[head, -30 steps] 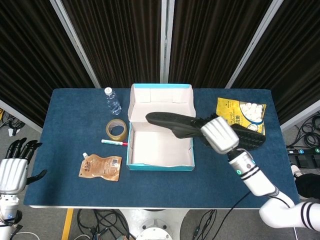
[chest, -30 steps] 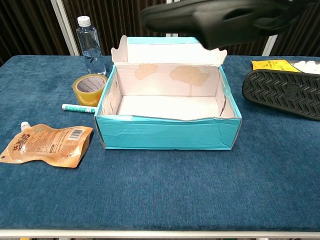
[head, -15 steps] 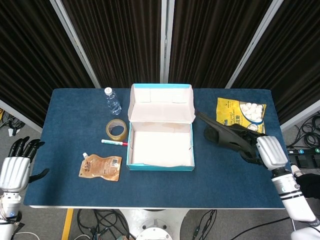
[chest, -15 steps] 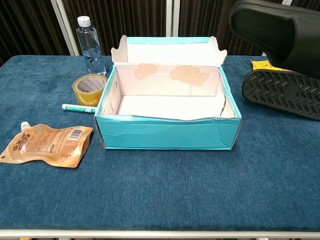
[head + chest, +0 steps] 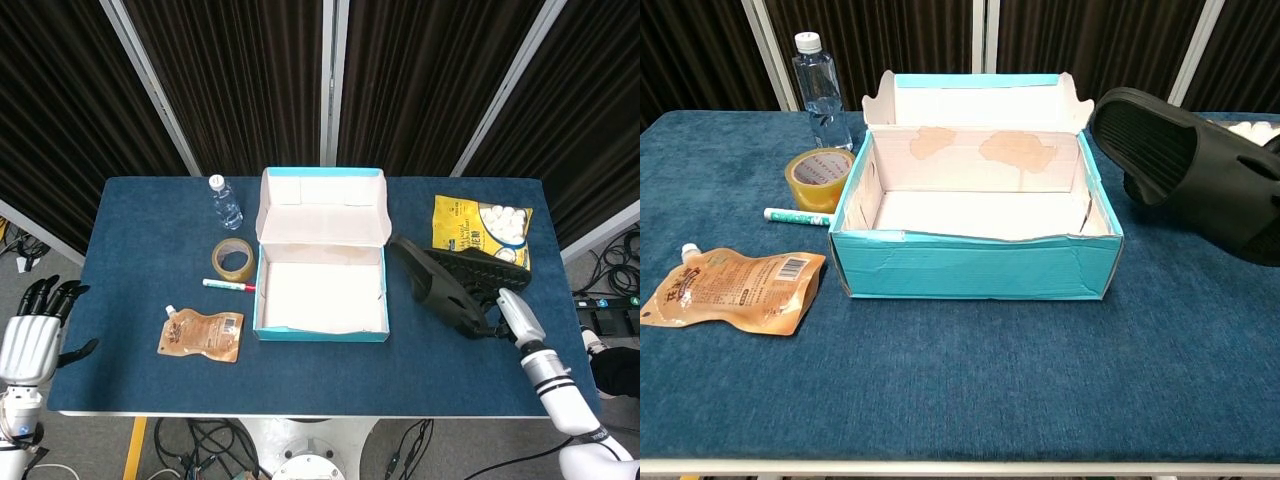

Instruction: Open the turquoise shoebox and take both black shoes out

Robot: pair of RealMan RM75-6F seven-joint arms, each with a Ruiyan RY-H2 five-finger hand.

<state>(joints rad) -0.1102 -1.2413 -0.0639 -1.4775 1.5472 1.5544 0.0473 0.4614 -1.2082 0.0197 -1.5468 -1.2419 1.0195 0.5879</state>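
The turquoise shoebox stands open mid-table, its lid folded back and its inside holding nothing. My right hand grips one black shoe by its near end. That shoe hangs tilted and low, just right of the box. The second black shoe lies sole up on the table right behind it, and is hidden in the chest view. My left hand hangs open beyond the table's left edge, holding nothing.
Left of the box are a water bottle, a tape roll, a marker and a brown pouch. A yellow snack bag lies at the back right, behind the shoes.
My right hand has carried the black shoe from above the box to the right and down, next to the other shoe. The left hand has stayed where it was.
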